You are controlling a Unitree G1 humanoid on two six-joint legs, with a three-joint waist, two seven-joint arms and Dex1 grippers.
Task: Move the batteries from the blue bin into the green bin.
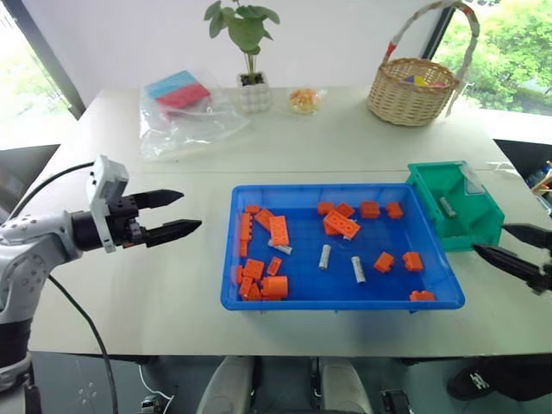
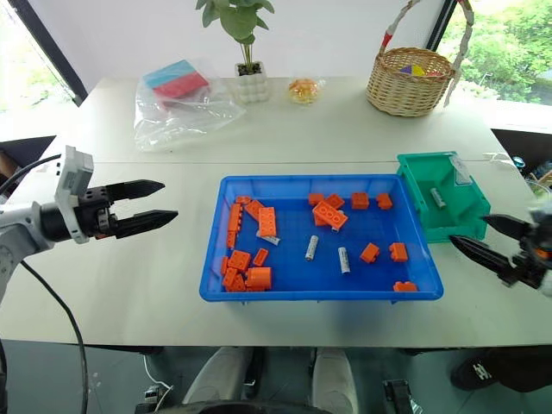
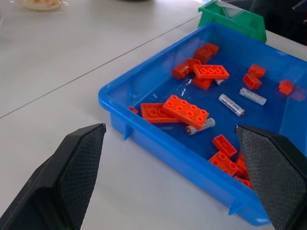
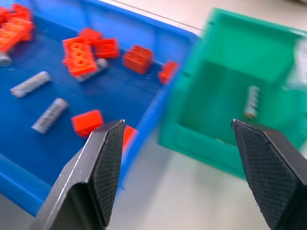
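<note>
Head stereo pair looks fwd and down over the table (image 1: 172,293) from above; both eyes share the whole scene, blue bin (image 1: 259,302) centre, green bin (image 1: 483,228) at its right end, w/ a slight sideways offset between them. Left wrist cam sits low and close at the blue bin's left end, facing along it toward the green bin at the far side. Right wrist cam is closer still, angled down on the spot where the two bins meet, so both wrist views overlap on the blue bin's inside.

A pale bench (image 1: 328,147) stands before a white wall (image 1: 345,34), with daylit windows (image 1: 509,52) at two and ten o'clock.
</note>
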